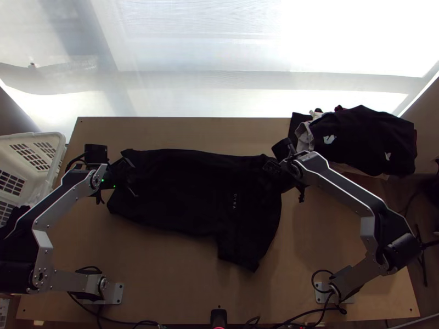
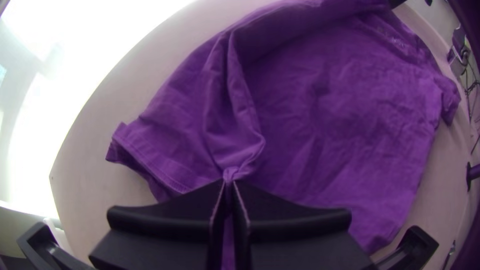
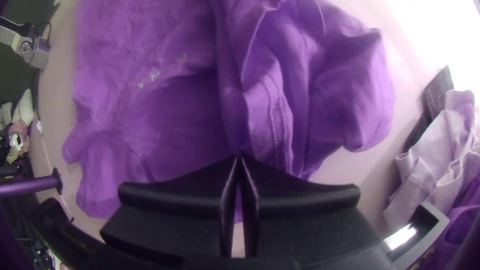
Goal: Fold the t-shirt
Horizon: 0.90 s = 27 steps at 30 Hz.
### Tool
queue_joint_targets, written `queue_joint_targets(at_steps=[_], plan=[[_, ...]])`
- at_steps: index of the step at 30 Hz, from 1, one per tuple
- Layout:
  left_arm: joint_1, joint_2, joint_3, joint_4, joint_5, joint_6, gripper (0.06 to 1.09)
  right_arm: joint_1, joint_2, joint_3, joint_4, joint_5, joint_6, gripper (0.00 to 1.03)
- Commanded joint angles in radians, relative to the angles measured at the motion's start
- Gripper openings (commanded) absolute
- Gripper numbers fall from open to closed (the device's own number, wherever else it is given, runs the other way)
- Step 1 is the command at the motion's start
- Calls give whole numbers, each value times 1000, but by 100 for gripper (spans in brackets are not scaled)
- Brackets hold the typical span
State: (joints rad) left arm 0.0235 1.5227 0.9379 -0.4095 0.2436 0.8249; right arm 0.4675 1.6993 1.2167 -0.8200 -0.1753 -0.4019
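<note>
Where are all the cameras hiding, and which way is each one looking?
Top view: high over the near edge of the table, looking steeply down on the t-shirt; the left arm and right arm show.
Left wrist view: on the left arm's wrist, looking past its own fingers, pinching the t-shirt.
Right wrist view: on the right arm's wrist, looking past its own fingers at the t-shirt.
The top and right wrist views share the t-shirt and the clothes pile.
</note>
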Motion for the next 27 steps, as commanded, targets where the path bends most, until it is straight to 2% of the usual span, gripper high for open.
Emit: queue_joint_targets(at_steps=[1, 7, 11, 14, 15, 16, 18, 19, 21, 23, 26, 27], plan=[[90, 22, -91, 74, -23, 125, 9, -20, 2, -143, 44, 5, -6, 3], [162, 97, -53, 178, -66, 178, 9, -101, 7, -171, 107, 17, -6, 3], [171, 186, 39, 204, -119, 157, 9, -156, 23, -154, 163, 36, -6, 3], [159, 218, 79, 199, -125, 141, 9, -145, 43, -151, 160, 33, -2, 3], [147, 217, 79, 195, -125, 140, 9, -121, 51, -154, 150, 33, -3, 8], [133, 209, 78, 186, -125, 137, 9, -93, 56, -157, 134, 34, -3, 18], [108, 185, 81, 161, -116, 100, 9, -58, 60, -158, 125, 34, 18, 52], [102, 165, 84, 141, -81, 66, 10, -47, 60, -152, 120, 33, 48, 69], [87, 136, 111, 41, -10, 51, 9, -33, 51, -128, 97, 33, 74, 90], [70, 99, 154, -66, 54, 11, 10, -24, 39, -92, 62, 33, 77, 99], [36, 16, 200, -226, 135, -1, 11, -23, 11, -49, 33, 34, 86, 99], [29, -6, 210, -278, 138, 10, 22, -23, -4, -39, 22, 34, 84, 99]])
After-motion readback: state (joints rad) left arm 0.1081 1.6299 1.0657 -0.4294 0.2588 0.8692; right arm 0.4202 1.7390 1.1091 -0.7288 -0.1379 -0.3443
